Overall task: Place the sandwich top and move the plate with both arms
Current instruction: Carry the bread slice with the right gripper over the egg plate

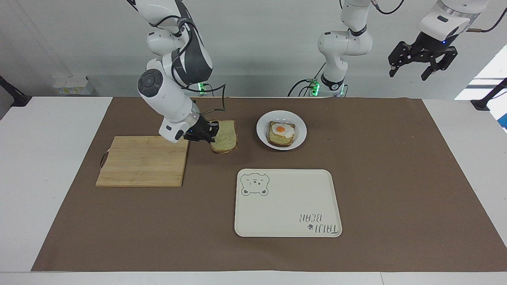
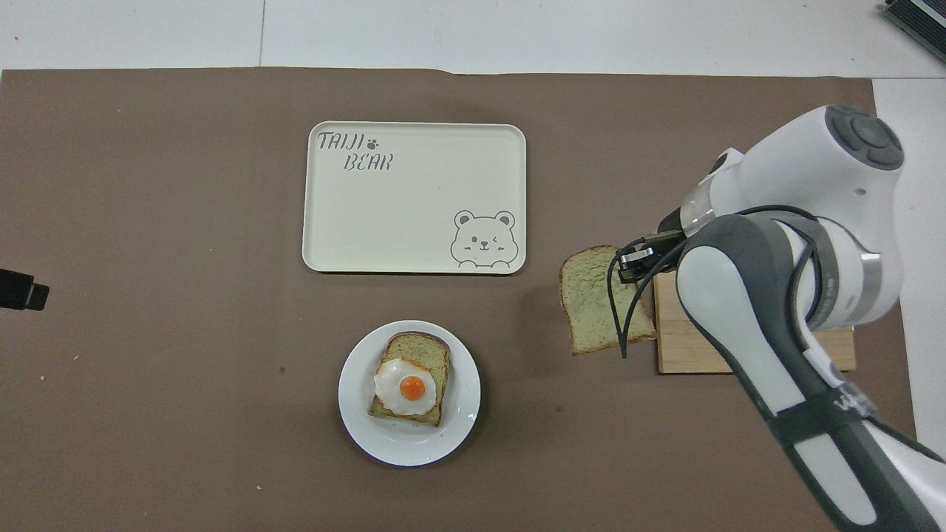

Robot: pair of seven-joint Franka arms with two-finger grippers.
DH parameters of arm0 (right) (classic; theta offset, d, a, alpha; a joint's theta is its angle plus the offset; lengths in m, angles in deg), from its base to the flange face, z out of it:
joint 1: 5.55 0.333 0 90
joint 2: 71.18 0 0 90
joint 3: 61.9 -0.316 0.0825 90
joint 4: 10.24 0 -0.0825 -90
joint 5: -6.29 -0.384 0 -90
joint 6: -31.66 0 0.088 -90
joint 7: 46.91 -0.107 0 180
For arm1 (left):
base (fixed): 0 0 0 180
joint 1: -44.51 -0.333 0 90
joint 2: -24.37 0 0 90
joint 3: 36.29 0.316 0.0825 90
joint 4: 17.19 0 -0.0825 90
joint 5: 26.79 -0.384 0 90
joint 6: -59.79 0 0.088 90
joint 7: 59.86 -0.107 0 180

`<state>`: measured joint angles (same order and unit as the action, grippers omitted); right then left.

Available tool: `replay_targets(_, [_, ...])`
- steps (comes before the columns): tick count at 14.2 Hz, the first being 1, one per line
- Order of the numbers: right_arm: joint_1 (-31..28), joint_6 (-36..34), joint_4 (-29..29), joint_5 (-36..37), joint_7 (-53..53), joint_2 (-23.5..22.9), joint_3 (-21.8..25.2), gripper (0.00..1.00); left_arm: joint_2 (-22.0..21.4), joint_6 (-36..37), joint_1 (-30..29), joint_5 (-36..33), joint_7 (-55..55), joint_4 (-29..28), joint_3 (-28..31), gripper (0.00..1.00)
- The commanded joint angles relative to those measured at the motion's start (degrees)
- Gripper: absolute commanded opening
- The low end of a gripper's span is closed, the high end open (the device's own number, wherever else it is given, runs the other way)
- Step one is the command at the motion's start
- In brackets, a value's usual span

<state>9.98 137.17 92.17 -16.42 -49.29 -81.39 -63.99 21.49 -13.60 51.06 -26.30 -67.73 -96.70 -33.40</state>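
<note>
The sandwich top [image 1: 224,137] [image 2: 599,299], a plain pale slice with a dark crust, hangs in the air over the brown mat between the cutting board and the plate. My right gripper [image 1: 210,133] [image 2: 630,260] is shut on one edge of it. The plate [image 1: 263,136] [image 2: 458,421] is small, round and white, and carries an egg-topped bread slice [image 1: 281,134] [image 2: 410,389]. My left gripper [image 1: 422,67] waits open, high above the left arm's end of the table; only its tip [image 2: 22,290] shows in the overhead view.
A wooden cutting board [image 1: 142,162] [image 2: 687,347] lies toward the right arm's end of the table. A cream bear-printed tray [image 1: 288,204] [image 2: 414,196] lies farther from the robots than the plate. A brown mat [image 1: 396,178] covers the table.
</note>
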Motion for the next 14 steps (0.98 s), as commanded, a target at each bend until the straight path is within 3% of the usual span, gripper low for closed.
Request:
replay_targets(1, [1.42,2.51,1.13,-2.52,-2.54,0.80,-1.94,0.00,-1.42,0.18,0.57,0.03,0.75,-1.61,0.28,1.00])
replay_targets(10, [16.54,20.60,1.04,-2.52,-20.46,-5.60,-2.13,0.00,-1.42,0.00,0.57,0.03,0.66,-1.61,0.28,1.00])
replay_targets(14, [19.01,22.64,3.84,-2.52,-21.62,-7.81,-2.13,0.00,-1.42,0.09,0.66,0.03,0.66,-1.61,0.19,1.00])
